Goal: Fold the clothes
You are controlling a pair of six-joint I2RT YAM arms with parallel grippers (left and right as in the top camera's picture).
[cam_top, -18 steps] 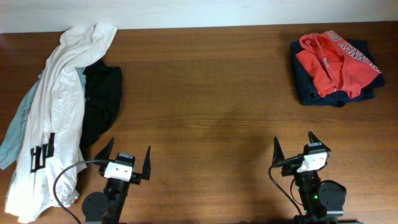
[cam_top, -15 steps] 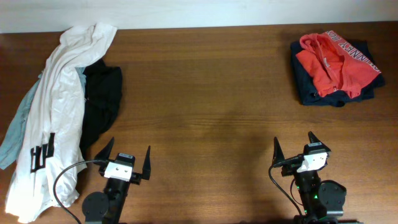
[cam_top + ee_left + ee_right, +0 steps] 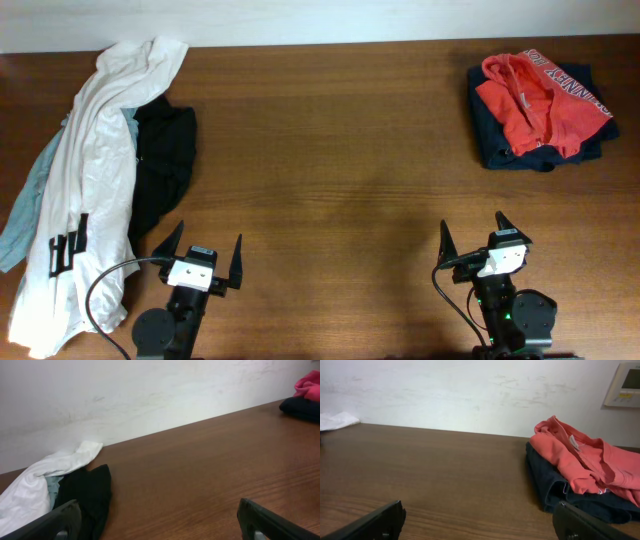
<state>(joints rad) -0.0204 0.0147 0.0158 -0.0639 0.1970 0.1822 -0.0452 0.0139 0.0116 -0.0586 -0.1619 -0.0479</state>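
Note:
A loose heap of clothes lies at the table's left: a long white garment point(image 3: 90, 150), a black one point(image 3: 165, 165) beside it and a pale blue one point(image 3: 25, 215) at the edge. The white point(image 3: 45, 472) and black point(image 3: 87, 490) garments also show in the left wrist view. A red hooded top point(image 3: 535, 100) lies on a folded dark navy garment point(image 3: 500, 150) at the back right, also in the right wrist view point(image 3: 580, 460). My left gripper point(image 3: 203, 255) is open and empty near the front edge. My right gripper point(image 3: 477, 240) is open and empty near the front right.
The brown wooden table point(image 3: 340, 170) ends at a white wall point(image 3: 150, 390) at the back. A wall panel point(image 3: 624, 382) hangs at the upper right of the right wrist view. A black cable point(image 3: 105, 290) loops by the left arm's base.

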